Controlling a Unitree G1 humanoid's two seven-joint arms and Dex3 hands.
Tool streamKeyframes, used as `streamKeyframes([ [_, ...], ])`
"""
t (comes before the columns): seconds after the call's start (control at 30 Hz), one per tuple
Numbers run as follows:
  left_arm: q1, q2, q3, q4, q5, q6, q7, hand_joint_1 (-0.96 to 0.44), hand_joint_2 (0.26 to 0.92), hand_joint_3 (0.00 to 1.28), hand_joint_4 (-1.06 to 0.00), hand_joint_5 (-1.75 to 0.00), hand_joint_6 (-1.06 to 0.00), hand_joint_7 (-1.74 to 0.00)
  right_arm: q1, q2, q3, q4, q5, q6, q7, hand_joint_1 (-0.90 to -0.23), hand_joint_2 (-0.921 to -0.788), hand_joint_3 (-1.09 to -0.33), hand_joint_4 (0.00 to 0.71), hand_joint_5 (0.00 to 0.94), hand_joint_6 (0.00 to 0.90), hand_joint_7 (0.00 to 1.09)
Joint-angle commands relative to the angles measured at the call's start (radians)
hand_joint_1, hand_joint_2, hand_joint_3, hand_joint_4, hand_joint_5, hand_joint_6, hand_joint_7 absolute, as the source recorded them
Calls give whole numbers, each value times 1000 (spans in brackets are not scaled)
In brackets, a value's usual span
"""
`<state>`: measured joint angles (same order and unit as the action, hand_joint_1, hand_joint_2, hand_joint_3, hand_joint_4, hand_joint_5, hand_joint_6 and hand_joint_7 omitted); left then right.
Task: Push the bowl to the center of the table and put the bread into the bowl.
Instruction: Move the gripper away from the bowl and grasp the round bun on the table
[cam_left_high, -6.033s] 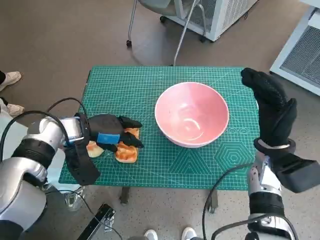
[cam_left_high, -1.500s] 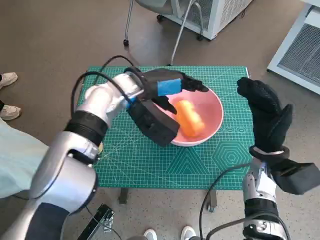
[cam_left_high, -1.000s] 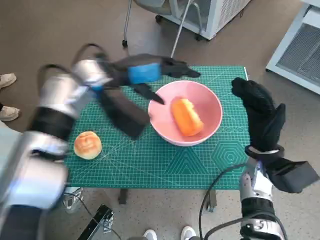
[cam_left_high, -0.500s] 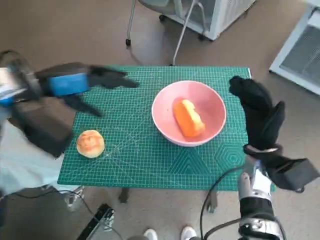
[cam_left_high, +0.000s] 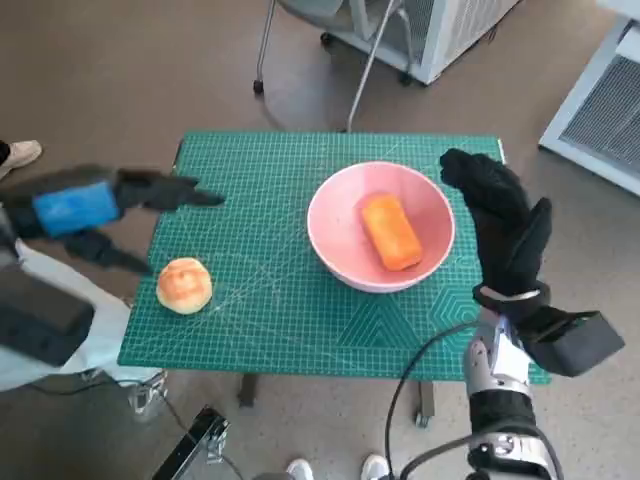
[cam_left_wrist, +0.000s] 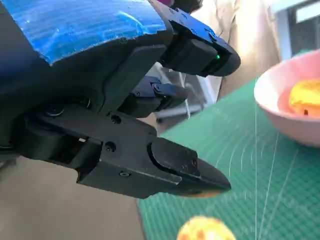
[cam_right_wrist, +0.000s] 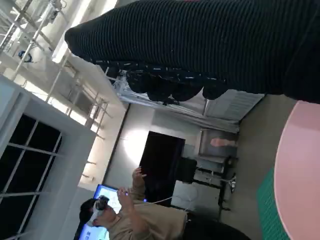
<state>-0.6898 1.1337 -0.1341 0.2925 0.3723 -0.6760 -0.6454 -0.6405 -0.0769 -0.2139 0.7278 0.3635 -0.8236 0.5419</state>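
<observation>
Head view: pink bowl (cam_left_high: 381, 226) near the middle of the green-matted desk (cam_left_high: 300, 330), slightly toward the robot's right, with one elongated orange bread (cam_left_high: 390, 231) already inside, long axis running roughly away from the robot. Second bread, one round bun (cam_left_high: 184, 285), on the mat near the left edge, well apart from the bowl. So: one bowl, two breads, one in and one out. Left hand (cam_left_high: 95, 205) blurred, hovering over the left edge, just beyond the bun, fingers apart and holding nothing; bun toward the robot's body from those fingers, and far nearer this hand than the other. Left wrist view confirms it: spread black fingers (cam_left_wrist: 165, 160) above the mat, bun (cam_left_wrist: 205, 230) below them, bowl rim (cam_left_wrist: 280, 117) farther off. Right hand (cam_left_high: 500, 225) raised beside the bowl's right rim, gloved fingers extended, gripping nothing; actual contact with the rim not certain. Likely next: lower the left hand toward the bun.
</observation>
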Motion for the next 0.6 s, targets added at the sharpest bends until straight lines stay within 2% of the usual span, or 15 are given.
streamKeyframes([
  [0.03, 47, 15, 35, 6, -14, 9, 0, -55, 764, 1, -314, -1, -417, -88, 1, -7, 1, 20, -3, 9, 14, -631, -921, -758, 376, 3, 64, 700],
  [0.37, 80, -11, 18, 64, 67, -21, 47, -58, 766, 2, -313, -1, -418, -62, -3, -11, 0, 19, -4, 15, 23, -632, -921, -764, 375, 2, 56, 714],
  [0.6, 61, -41, -21, 138, 135, -24, 75, -84, 773, 4, -308, 0, -426, -48, -3, -15, -2, 21, 2, 25, 36, -648, -921, -762, 375, 2, 50, 724],
])
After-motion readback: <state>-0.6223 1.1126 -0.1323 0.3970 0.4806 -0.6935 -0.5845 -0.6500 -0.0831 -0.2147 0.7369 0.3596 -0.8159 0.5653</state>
